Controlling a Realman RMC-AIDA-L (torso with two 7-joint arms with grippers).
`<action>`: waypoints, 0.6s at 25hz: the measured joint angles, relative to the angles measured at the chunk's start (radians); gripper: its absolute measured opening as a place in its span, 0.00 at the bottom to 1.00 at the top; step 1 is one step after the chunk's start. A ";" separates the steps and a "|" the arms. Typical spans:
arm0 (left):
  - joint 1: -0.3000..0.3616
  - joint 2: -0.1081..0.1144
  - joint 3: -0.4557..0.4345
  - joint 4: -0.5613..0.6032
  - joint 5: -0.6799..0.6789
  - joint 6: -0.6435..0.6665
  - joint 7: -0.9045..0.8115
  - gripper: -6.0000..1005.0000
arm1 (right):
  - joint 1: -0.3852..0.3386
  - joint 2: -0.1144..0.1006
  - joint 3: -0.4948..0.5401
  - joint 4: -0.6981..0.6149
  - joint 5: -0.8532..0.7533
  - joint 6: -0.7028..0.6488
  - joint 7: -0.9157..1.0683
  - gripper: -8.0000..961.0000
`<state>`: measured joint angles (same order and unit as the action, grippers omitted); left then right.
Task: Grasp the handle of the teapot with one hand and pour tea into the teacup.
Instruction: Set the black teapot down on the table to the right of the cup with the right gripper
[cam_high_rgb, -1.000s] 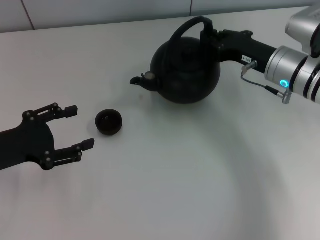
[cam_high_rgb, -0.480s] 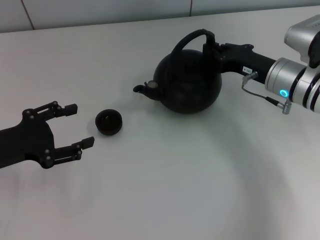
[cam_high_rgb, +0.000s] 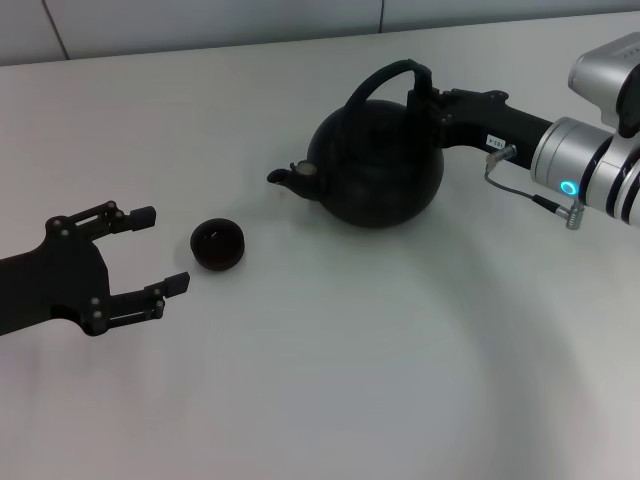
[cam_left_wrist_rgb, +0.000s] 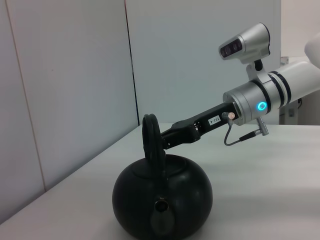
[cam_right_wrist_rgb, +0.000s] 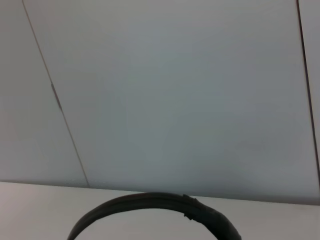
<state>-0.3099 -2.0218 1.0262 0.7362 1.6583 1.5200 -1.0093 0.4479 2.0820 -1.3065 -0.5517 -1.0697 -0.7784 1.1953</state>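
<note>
The round matte-black teapot (cam_high_rgb: 375, 165) sits at the table's far middle, its short spout (cam_high_rgb: 280, 177) pointing left toward the teacup. Its arched handle (cam_high_rgb: 385, 75) rises over the top. My right gripper (cam_high_rgb: 418, 88) reaches in from the right and is shut on the handle's right side. The left wrist view shows the teapot (cam_left_wrist_rgb: 162, 197), the handle (cam_left_wrist_rgb: 151, 142) and the right gripper (cam_left_wrist_rgb: 167, 141) clamped on it. The handle (cam_right_wrist_rgb: 160, 204) arcs across the right wrist view. The small dark teacup (cam_high_rgb: 218, 245) stands left of the pot. My left gripper (cam_high_rgb: 160, 250) is open just left of the cup.
The white table (cam_high_rgb: 380, 360) spreads wide in front of the pot and cup. A pale panelled wall (cam_high_rgb: 200, 20) runs behind the table's far edge. The right arm's silver wrist (cam_high_rgb: 590, 160) comes in from the right.
The teapot has shifted a little to the right with my right gripper, and its spout sits slightly lower. The left gripper and the teacup have stayed in place.
</note>
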 joint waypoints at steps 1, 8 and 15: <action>0.000 0.000 0.000 0.000 0.000 0.000 0.000 0.80 | 0.000 -0.002 -0.002 -0.003 -0.008 -0.003 0.000 0.27; -0.002 0.000 0.000 0.001 0.000 0.000 0.000 0.80 | 0.003 -0.002 -0.004 -0.012 -0.037 -0.005 -0.005 0.29; -0.005 0.001 -0.001 0.002 0.000 0.000 0.000 0.80 | -0.001 0.000 -0.003 -0.024 -0.038 -0.007 -0.017 0.39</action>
<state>-0.3144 -2.0203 1.0254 0.7378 1.6583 1.5199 -1.0094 0.4466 2.0816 -1.3097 -0.5758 -1.1076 -0.7852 1.1779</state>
